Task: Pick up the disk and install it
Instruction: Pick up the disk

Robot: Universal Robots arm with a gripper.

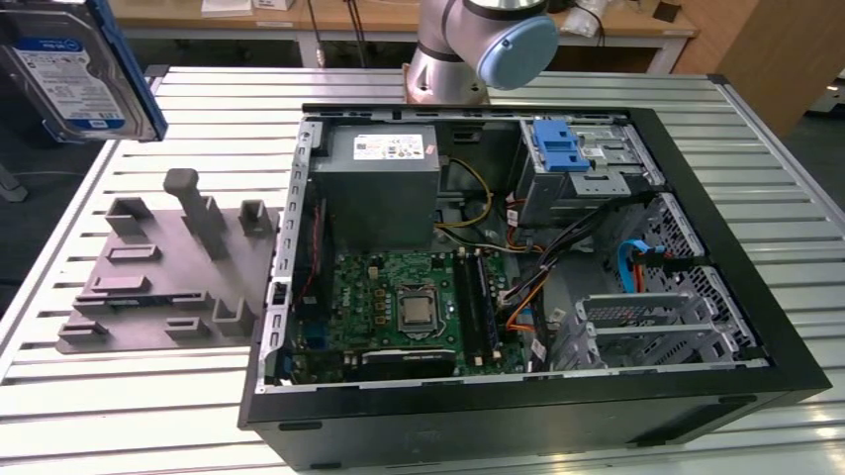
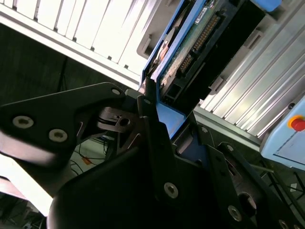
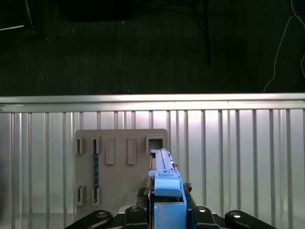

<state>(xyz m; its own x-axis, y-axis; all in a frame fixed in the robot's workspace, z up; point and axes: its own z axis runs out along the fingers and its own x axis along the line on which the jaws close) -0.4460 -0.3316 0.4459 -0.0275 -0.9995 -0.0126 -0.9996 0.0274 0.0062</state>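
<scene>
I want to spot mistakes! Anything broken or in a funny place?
Nothing looks broken. The disk hangs in the air, clamped in the gripper, off to the exterior view's left of the open computer case.

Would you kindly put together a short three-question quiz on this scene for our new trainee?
1. True or false: the disk already sits inside the computer case.
2. What does the end effector grip? A) a cable B) the disk C) a screw
3. Fill in: the grey holder lies on the table, on the exterior view's ____ of the case.
Key: 1 false; 2 B; 3 left.
</scene>
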